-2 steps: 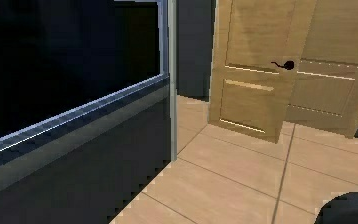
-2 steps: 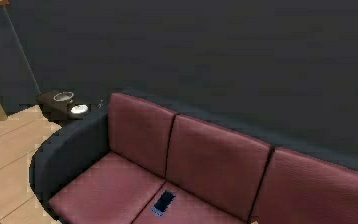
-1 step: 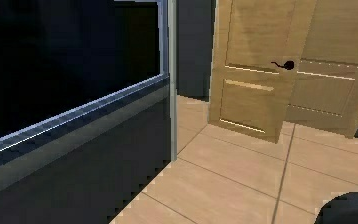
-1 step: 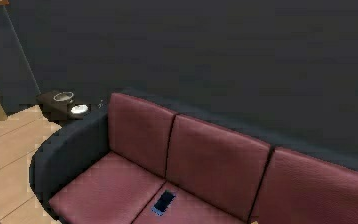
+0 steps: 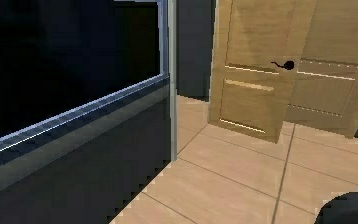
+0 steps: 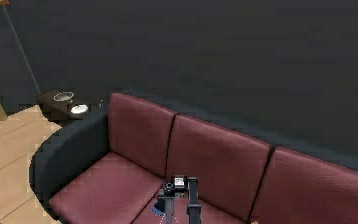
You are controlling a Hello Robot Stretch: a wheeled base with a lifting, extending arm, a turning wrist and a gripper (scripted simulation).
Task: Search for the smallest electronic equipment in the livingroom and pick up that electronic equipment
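Our gripper (image 6: 171, 188) sits low over the seat of the sofa (image 6: 139, 130), at the far end of the arm (image 6: 193, 204), and we cannot tell whether it holds anything, because the cushion and a small object lie right at it. That small bluish object (image 6: 159, 209) lies on the dark red seat just beside the gripper, toward the arm side view's bottom edge. It is too small for us to name, but we judge it to be the electronic equipment we are after. So we take the search to be over and the pick-up to be the step in hand. We cannot tell whether the gripper touches the object or only hangs near it. The next move, as we see it, calls for settling the fingers (image 6: 165, 186) squarely on the object, then lifting straight up, clear of the soft cushion. Farther out, a small dark desk (image 6: 55, 99) beside the sofa's armrest carries a pale bowl (image 6: 79, 109). In the forward view, tiled floor (image 5: 237, 170) runs to a wooden door (image 5: 255, 85).
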